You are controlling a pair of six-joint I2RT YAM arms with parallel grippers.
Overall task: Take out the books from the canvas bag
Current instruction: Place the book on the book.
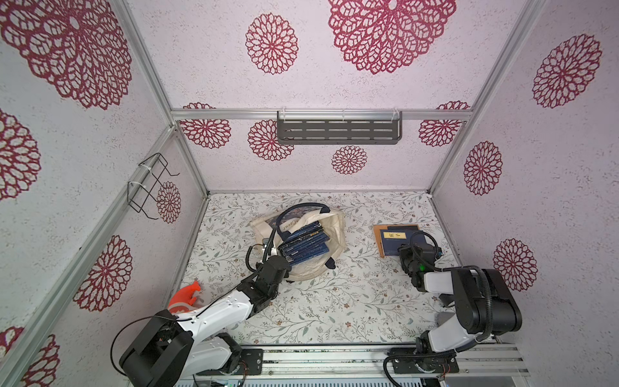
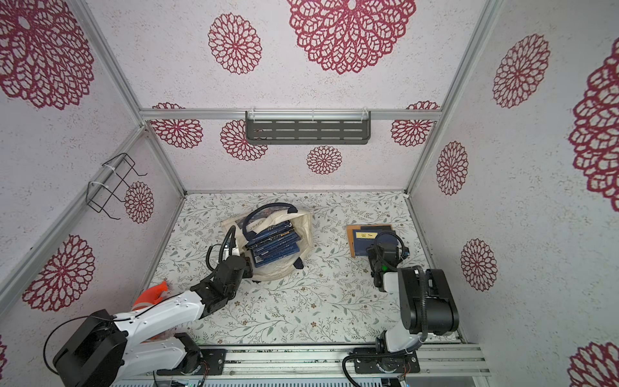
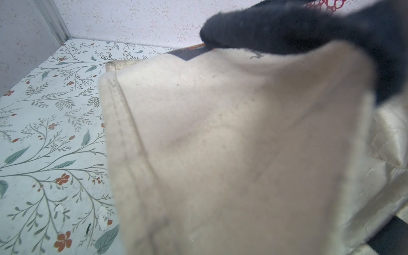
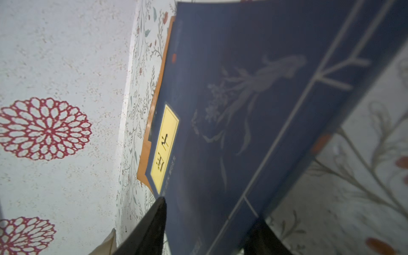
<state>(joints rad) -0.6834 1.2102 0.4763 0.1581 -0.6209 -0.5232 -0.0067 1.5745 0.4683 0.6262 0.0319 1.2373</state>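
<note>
Jaws apart, the right gripper (image 4: 210, 209) is leaving a book (image 4: 242, 110) at middle right; the left gripper (image 1: 272, 251), clamped on the bag (image 1: 336, 234), is steadying it for the next fetch.

books (image 1: 303, 246) stacked in canvas bag (image 1: 336, 234), two more books (image 1: 390, 248) on table (image 1: 335, 301) right of it

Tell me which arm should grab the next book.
Right: the right gripper is open above the unpacked blue book, so free; the left gripper is shut on the canvas bag near the books.
</note>
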